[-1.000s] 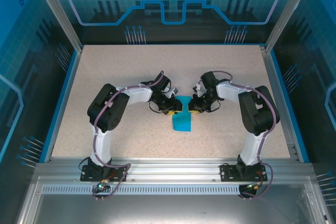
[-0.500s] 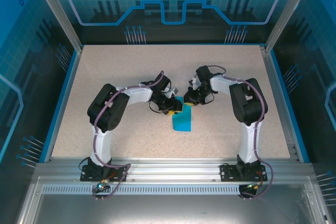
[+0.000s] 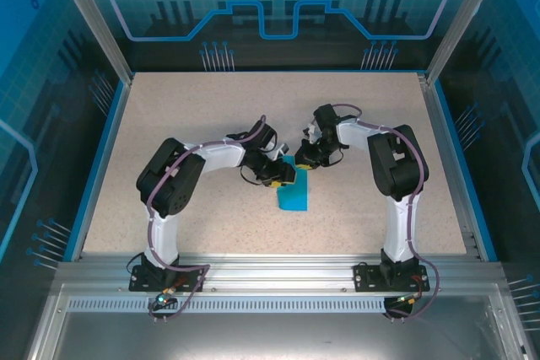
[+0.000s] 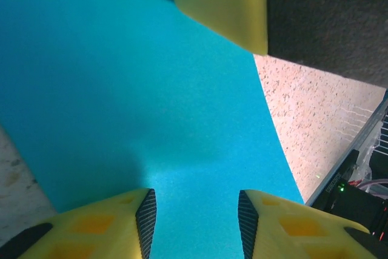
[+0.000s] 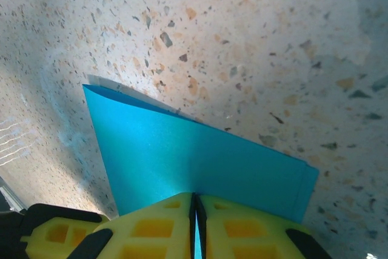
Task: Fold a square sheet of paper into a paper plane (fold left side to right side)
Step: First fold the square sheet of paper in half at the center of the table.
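Observation:
The square sheet of paper point(image 3: 294, 197) is bright cyan and lies flat mid-table, folded into a narrow upright strip. My left gripper point(image 3: 284, 176) hovers over its upper left part. In the left wrist view the paper point(image 4: 151, 101) spreads under the open left gripper point(image 4: 197, 210), with nothing between the pads. My right gripper point(image 3: 305, 160) sits at the strip's top end. In the right wrist view the right gripper point(image 5: 195, 201) is shut, tips down on the paper point(image 5: 182, 156), which shows a folded edge on the left. One right finger point(image 4: 224, 4) shows in the left wrist view.
The speckled beige table point(image 3: 194, 115) has a blue rim point(image 3: 97, 166) at its sides and back. Slanted metal posts point(image 3: 89, 18) stand at the far corners. An aluminium rail point(image 3: 270, 271) with the arm bases runs along the near edge.
My right arm swung inward and its gripper moved left onto the paper's top end. The left gripper edged slightly right over the paper and opened a little.

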Controlling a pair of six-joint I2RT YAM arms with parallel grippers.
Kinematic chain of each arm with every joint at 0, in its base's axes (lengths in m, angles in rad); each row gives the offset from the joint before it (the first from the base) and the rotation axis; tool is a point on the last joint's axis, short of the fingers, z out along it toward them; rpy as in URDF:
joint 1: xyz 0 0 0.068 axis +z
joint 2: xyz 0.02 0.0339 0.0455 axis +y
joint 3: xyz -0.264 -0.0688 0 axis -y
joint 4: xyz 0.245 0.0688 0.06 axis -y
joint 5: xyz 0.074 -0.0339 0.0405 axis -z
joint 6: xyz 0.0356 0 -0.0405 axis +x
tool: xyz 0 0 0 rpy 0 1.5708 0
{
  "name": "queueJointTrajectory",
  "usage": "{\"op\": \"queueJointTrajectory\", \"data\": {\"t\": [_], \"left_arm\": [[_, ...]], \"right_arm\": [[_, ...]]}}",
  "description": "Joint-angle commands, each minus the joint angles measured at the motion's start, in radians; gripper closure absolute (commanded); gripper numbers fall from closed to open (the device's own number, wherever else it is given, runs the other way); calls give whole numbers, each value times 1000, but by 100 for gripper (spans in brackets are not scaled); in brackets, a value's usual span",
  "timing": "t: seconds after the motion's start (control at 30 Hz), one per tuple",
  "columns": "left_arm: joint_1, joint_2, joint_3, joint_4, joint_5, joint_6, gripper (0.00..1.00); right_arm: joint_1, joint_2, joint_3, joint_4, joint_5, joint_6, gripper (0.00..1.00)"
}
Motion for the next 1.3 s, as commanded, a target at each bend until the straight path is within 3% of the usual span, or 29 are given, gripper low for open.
{"op": "queueJointTrajectory", "data": {"t": [0.0,0.6,1.0,1.27], "left_arm": [[-10,-17,-19,6,19,27,56],[-82,-116,-205,47,13,92,57],[-155,-188,-338,119,8,60,57],[-145,-266,-285,82,28,79,55]], "right_arm": [[10,44,-24,-70,84,-1,87],[16,57,-36,-83,113,20,87],[23,57,-47,-82,125,22,87],[25,53,-43,-77,116,14,87]]}}
